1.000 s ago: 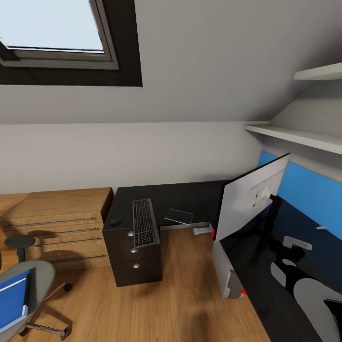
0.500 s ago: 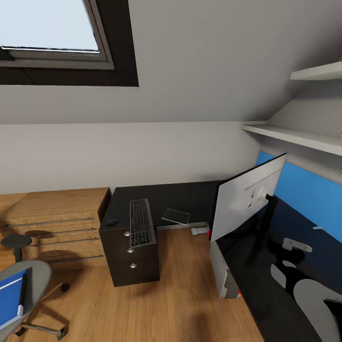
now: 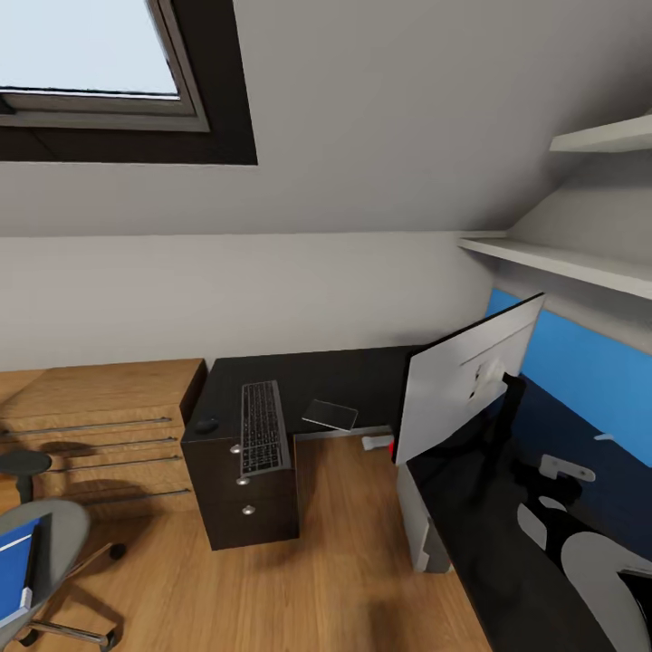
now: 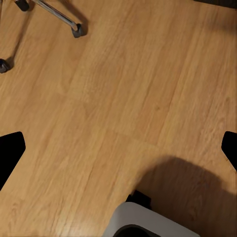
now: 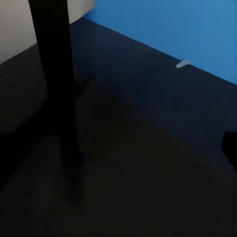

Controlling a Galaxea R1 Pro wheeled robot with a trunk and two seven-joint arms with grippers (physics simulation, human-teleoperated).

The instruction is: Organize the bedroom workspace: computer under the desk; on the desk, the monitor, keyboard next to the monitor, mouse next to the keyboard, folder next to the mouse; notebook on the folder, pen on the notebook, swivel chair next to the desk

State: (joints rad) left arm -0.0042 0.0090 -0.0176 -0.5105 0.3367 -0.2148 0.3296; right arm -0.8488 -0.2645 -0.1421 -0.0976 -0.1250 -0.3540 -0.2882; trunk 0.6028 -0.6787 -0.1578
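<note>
The monitor [image 3: 462, 385] stands on the black desk [image 3: 344, 371], its white back towards me. The keyboard [image 3: 263, 427] and the mouse [image 3: 206, 424] lie on the black drawer cabinet [image 3: 249, 498] at the desk's end. A thin grey notebook [image 3: 330, 415] lies by the desk's inner corner. The pale computer [image 3: 418, 525] stands at the desk's edge on the floor. At the lower left, the swivel chair [image 3: 63, 534] carries the blue folder [image 3: 11, 572]. A white pen [image 5: 183, 63] lies by the blue panel. My left gripper [image 4: 118, 150] is open over bare floor. My right gripper [image 5: 118, 150] hangs open over the desk near the monitor's stand [image 5: 52, 59].
A wooden drawer chest [image 3: 100, 426] stands against the wall left of the cabinet. Two white shelves [image 3: 561, 258] hang above the desk on the right, under the sloped ceiling with its skylight [image 3: 91, 54]. Chair castors [image 4: 76, 32] and my base [image 4: 148, 222] are on the plank floor.
The whole head picture has slid a little leftward, so the camera has moved. The desk, the monitor, the keyboard and the chair have kept their places relative to each other.
</note>
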